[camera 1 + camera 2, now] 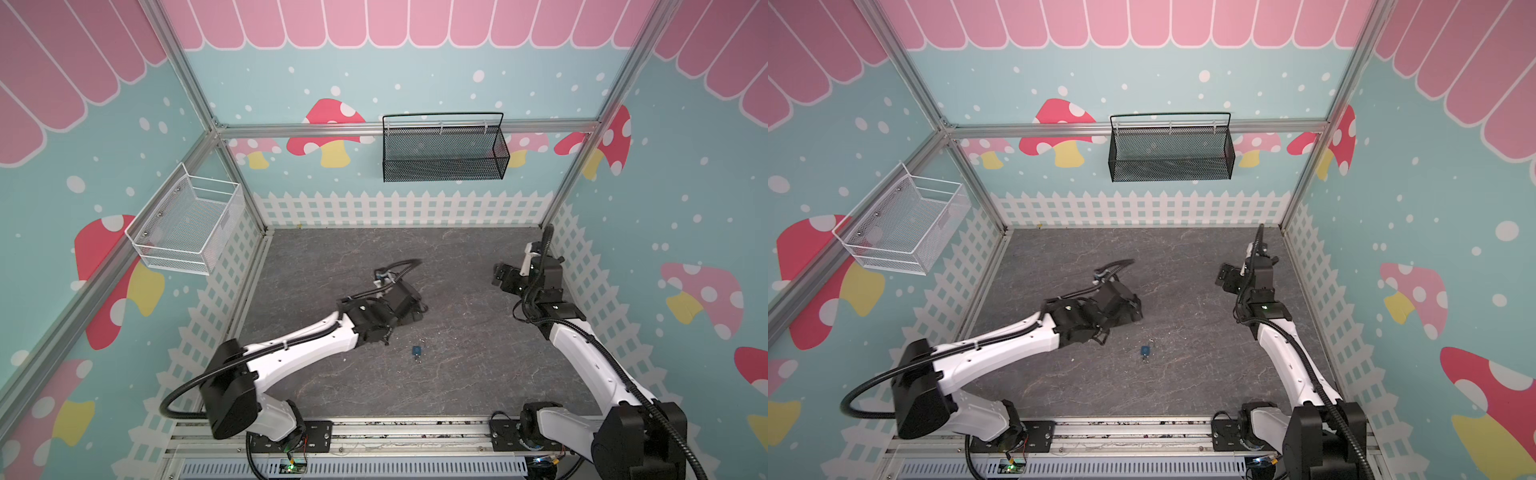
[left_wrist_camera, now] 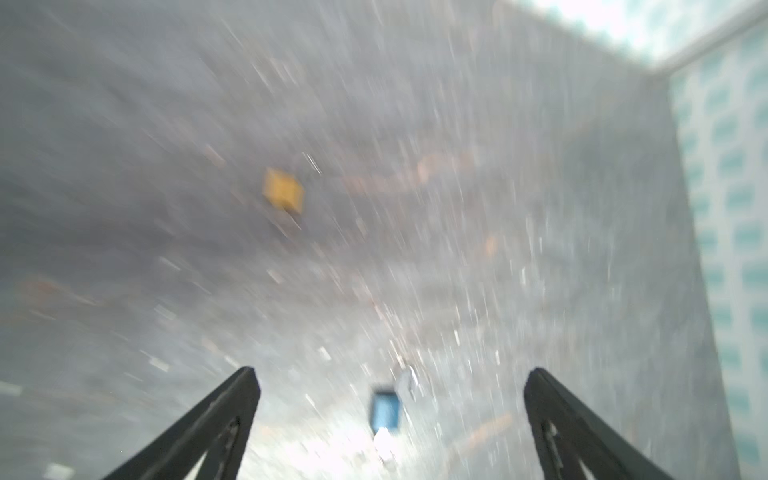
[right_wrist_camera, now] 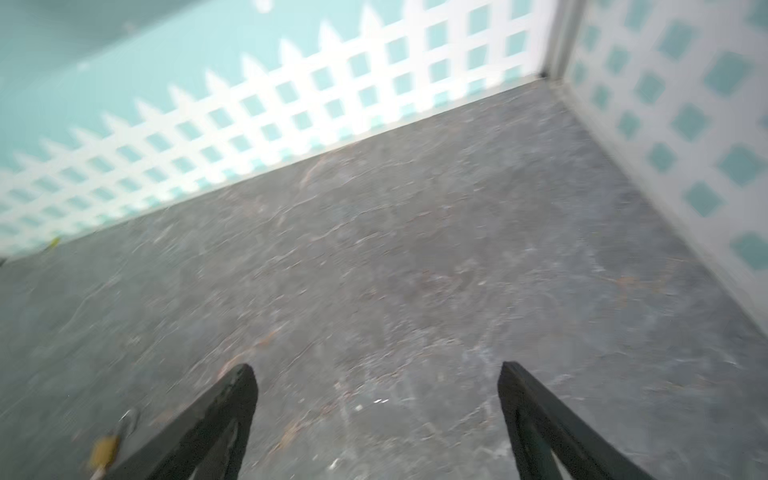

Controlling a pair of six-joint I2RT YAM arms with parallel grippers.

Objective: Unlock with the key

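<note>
Where the grey worktop (image 1: 457, 374) spreads out, two pincers hang over it, well apart from each other. The left pincer (image 2: 392, 370) is well above the middle, its jaws spread wide with nothing clamped between them. In both top views its own body hides the fingertips. The right pincer (image 3: 377, 365) is off toward the right wall (image 1: 615, 316), and its jaws too are spread wide and empty. A small brass lock (image 3: 104, 451) lies on the worktop just outside one finger of the right pincer. The left wrist view, badly blurred, shows the lock (image 2: 283, 192) well ahead of the left pincer. The blue key (image 2: 386, 411) lies flat on the worktop, seen between the left pincer's fingers and touching neither. In a top view the key (image 1: 416, 351) is near that pincer but clear of it.
</note>
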